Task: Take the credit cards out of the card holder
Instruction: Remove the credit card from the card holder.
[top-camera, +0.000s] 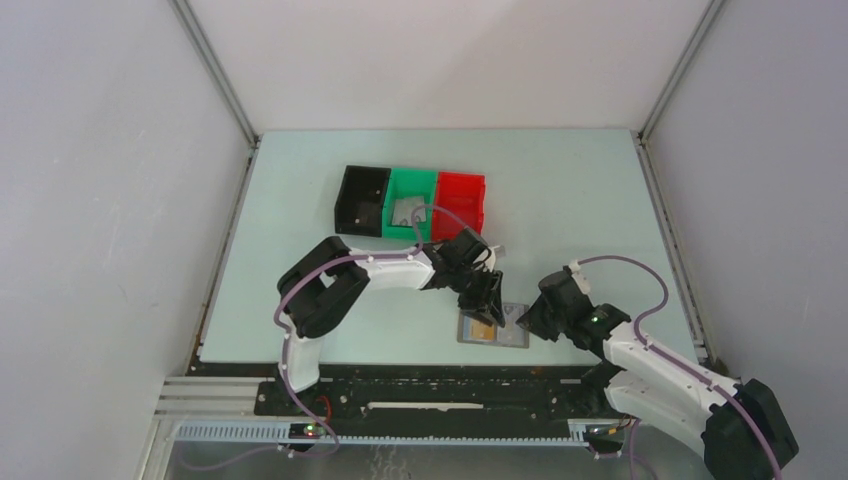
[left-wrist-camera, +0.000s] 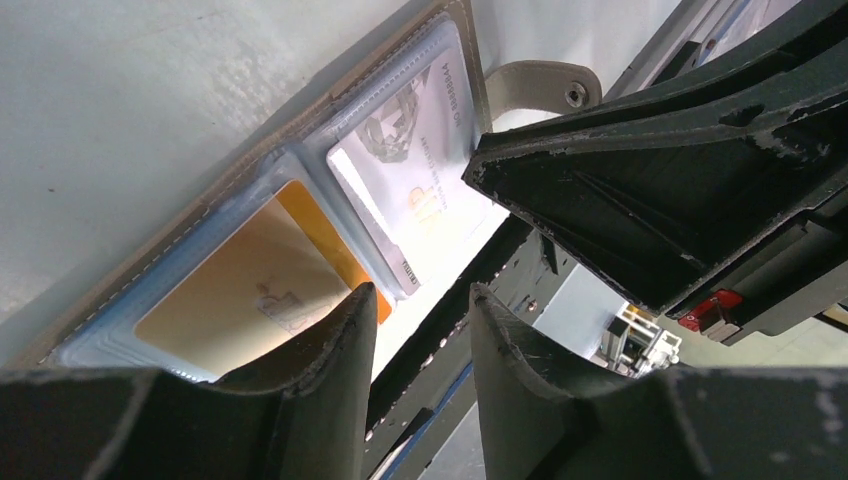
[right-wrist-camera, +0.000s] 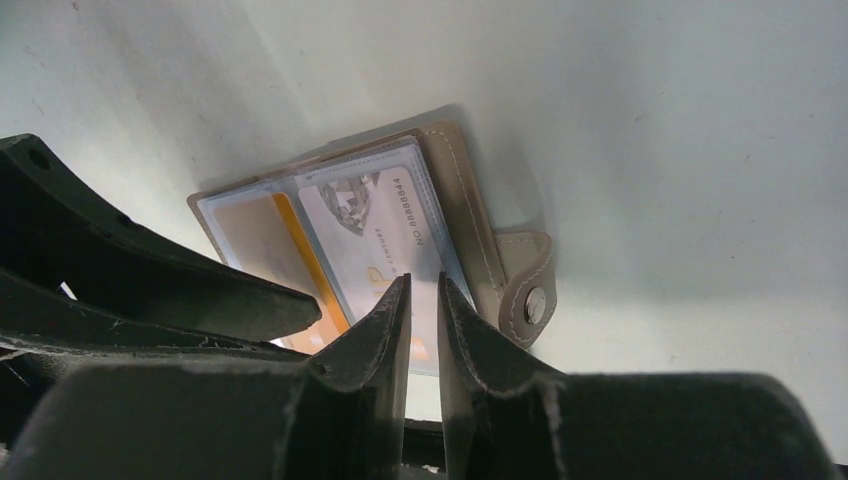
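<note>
**2 to slide out**

The card holder (top-camera: 492, 330) lies open on the counter (top-camera: 560, 190), near its front edge. The left gripper (left-wrist-camera: 422, 292), jaws apart, hangs over the orange card (left-wrist-camera: 250, 280). The right gripper (right-wrist-camera: 424, 280), jaws nearly together, sits at the pale card (right-wrist-camera: 365, 225); whether it nips it, I cannot tell. Best to pin the holder flat, then draw each card out level. The pale card reads "NO" plus digits, mostly 8s.

2 credit cards (right-wrist-camera: 375, 230), 1 card holder (right-wrist-camera: 462, 200) — 3 bins (top-camera: 410, 175) (blk/grn/red)
</note>
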